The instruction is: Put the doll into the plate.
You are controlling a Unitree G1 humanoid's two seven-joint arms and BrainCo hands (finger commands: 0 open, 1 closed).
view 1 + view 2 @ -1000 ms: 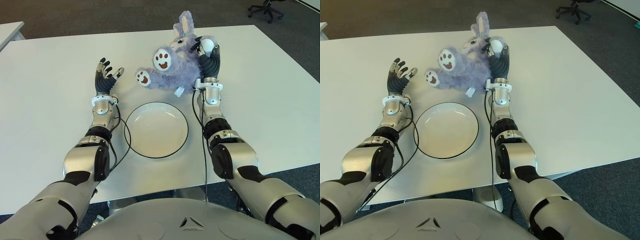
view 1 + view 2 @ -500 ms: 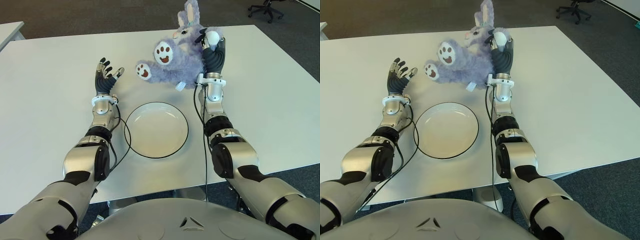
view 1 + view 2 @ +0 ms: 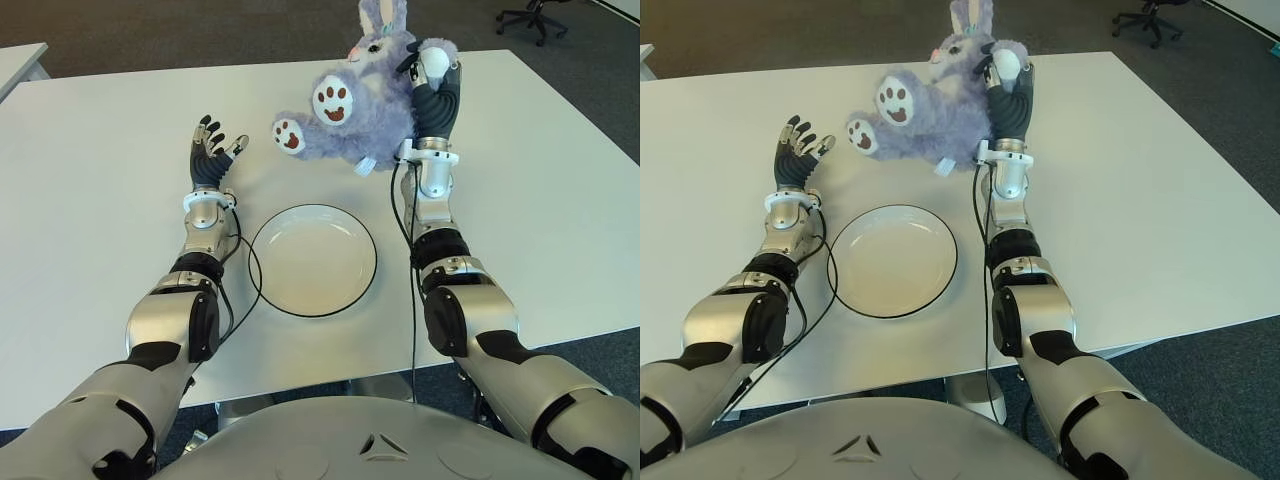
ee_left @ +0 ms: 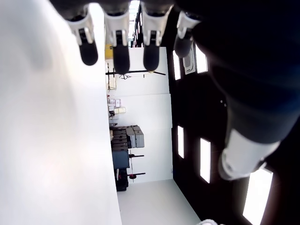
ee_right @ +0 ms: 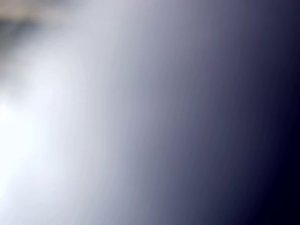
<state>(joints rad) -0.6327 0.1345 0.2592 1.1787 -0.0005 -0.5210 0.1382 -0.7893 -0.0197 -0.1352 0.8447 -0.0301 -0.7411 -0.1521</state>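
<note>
Right hand [image 3: 432, 85]: black-fingered robot hand, raised above the far part of the white tabletop [image 3: 90, 200], fingers curled tight around one white-tipped arm of the purple plush rabbit doll [image 3: 355, 110]. Its own wrist view is filled by a pale-to-dark blur and shows nothing readable.

Purple plush rabbit doll: held off the tabletop near the far edge, beyond the plate and well apart from it. Long axis runs slantwise; ears [image 3: 378, 15] up and toward the far edge, legs trailing down toward the robot's left. Both foot soles face the camera, white with brown pad marks [image 3: 333, 99]; the lower foot [image 3: 288, 136] lies nearest the left hand. Fur shaggy, lavender; a small white tag [image 3: 366, 165] hangs beneath the body.

Round white plate with a dark rim [image 3: 262, 278]: flat on the tabletop, toward the near edge, between the two forearms.

Left hand [image 3: 212, 155]: to the left of the plate and farther from the near edge, fingers spread and pointing level toward the far edge, holding nothing; the wrist view shows four dark fingertips [image 4: 121, 57] extended apart.
</note>
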